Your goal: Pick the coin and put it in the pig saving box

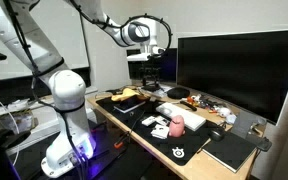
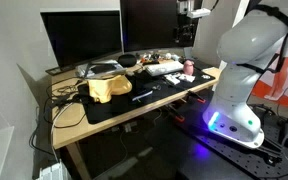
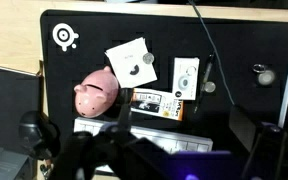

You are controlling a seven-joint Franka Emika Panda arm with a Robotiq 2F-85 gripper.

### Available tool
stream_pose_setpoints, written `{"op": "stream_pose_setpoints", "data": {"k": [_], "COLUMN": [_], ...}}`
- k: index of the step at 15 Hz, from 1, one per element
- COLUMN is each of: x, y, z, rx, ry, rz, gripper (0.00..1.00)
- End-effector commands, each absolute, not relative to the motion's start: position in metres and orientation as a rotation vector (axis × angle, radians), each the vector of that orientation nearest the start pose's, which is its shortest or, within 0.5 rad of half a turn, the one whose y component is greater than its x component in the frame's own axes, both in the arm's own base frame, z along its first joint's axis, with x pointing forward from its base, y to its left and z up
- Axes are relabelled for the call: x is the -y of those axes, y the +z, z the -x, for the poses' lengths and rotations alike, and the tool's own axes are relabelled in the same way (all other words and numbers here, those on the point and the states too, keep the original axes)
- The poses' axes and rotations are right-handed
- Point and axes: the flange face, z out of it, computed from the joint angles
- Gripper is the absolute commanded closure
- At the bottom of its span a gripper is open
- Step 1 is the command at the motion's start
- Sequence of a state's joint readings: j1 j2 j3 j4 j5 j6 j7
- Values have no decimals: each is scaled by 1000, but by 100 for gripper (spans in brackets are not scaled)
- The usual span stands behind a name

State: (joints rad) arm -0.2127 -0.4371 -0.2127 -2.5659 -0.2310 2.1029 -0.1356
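Note:
The pink pig saving box [image 3: 96, 93] lies on the black desk mat [image 3: 234, 45]; it also shows in both exterior views [image 1: 179, 123] [image 2: 188, 67]. A small silvery round thing [image 3: 209, 87], which looks like the coin, lies on the mat to the right of a white card [image 3: 186, 75]. My gripper [image 3: 149, 150] hangs high above the desk, over these things, in both exterior views [image 1: 150, 60] [image 2: 187, 22]. Its fingers stand wide apart and hold nothing.
A white square card [image 3: 132, 60] and a printed box [image 3: 159, 103] lie beside the pig. Another round metal thing [image 3: 264, 75] sits at the mat's right. A large monitor [image 1: 234, 70] stands behind the desk. A yellow cloth [image 2: 106, 88] and cables lie further along.

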Motion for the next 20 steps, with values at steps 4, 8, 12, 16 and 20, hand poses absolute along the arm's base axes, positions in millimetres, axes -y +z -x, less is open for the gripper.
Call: {"op": "stream_pose_setpoints", "data": {"k": [4, 8, 12, 16, 20], "x": [166, 156, 147, 138, 137], "y": [403, 380, 348, 311, 279], "z": [-357, -362, -366, -362, -343], "rx": [-251, -299, -360, -365, -322], "ry": [88, 133, 157, 142, 179], "rz": [3235, 3239, 3263, 3349, 3428], "gripper": [0, 0, 0, 0, 0]}}
